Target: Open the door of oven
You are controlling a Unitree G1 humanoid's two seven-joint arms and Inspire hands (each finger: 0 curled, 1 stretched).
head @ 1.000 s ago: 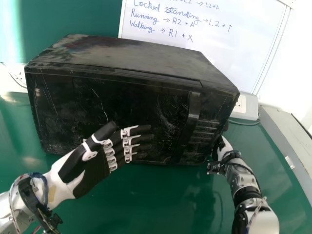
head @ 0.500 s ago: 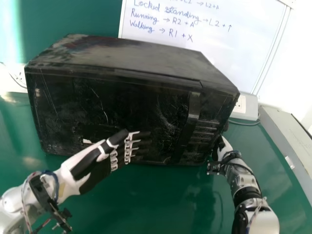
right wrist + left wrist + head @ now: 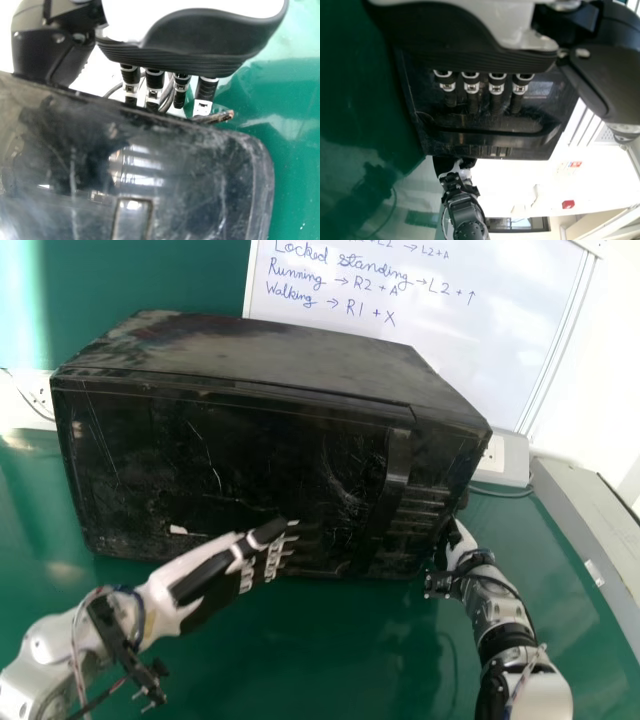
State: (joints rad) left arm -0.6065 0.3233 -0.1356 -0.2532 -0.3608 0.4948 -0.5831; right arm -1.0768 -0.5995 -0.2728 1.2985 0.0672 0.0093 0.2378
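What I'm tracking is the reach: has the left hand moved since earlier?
Yes: in the head view, the left hand has shifted lower against the oven's front.

The oven's door (image 3: pixel 230 460) is shining glossy and dark, its smooth face carrying rough scratches, while the handle (image 3: pixel 397 465) is looking like smooth plastic. The oven's top (image 3: pixel 270 350) is showing a duller, smudged finish. Both the left hand (image 3: pixel 215 578) and the right hand (image 3: pixel 458 542) are wearing smooth, plastic-looking white shells over matt, ridged black palms. The table (image 3: pixel 350 660) is gleaming smoothly, and the whiteboard (image 3: pixel 450 350) is looking smooth.
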